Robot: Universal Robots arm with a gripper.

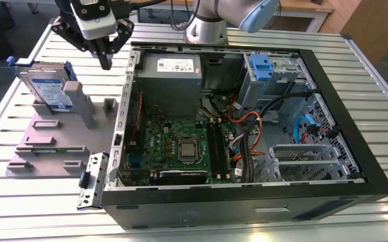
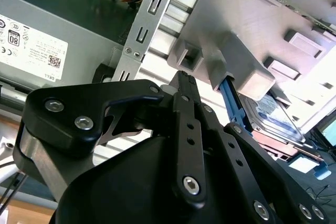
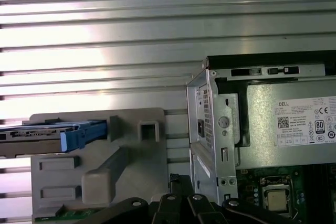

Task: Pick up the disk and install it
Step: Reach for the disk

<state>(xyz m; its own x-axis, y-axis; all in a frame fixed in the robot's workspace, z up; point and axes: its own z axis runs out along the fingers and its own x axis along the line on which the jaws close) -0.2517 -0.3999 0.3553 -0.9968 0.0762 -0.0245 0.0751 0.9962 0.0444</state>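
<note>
Claw (image 1: pixel 105 63) hangs closed and empty over the surface (image 1: pixel 25 212), just outside the case (image 1: pixel 247 209). Disk (image 1: pixel 46 86) stands on edge in the grey holder (image 1: pixel 59 143), at the claw's eight o'clock in the exterior view, clear of it, long axis eleven-to-five.

Count so far: one disk (image 1: pixel 49 91), one grey rack (image 1: pixel 46 146), one open computer case (image 1: pixel 234 209), one power box (image 1: pixel 170 80), one circuit board (image 1: pixel 180 146), one hand (image 1: pixel 105 64), one desk (image 1: pixel 18 201).
</note>
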